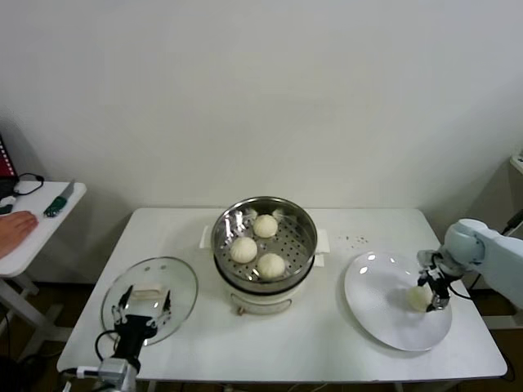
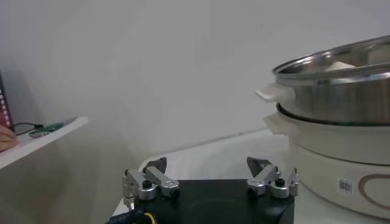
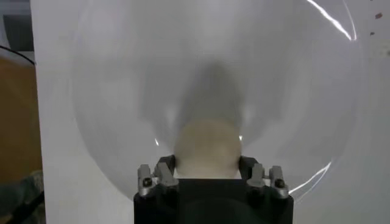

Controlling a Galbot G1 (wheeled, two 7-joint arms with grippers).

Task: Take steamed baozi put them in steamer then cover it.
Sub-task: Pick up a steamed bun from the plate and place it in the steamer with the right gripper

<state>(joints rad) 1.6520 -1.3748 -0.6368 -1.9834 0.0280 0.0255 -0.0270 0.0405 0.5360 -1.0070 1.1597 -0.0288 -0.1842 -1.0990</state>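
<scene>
Right hand (image 1: 431, 296) clenched on the last steamed baozi (image 1: 418, 298) on the plate (image 1: 384, 327) at lower right of frame, left hand (image 1: 144, 310) released over the cover (image 1: 180, 282); soft, light, easily dented, so gripped gently across the widest sides.

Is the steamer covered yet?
No, open. The lid lies flat on the table to the steamer's left; three buns show inside.
</scene>
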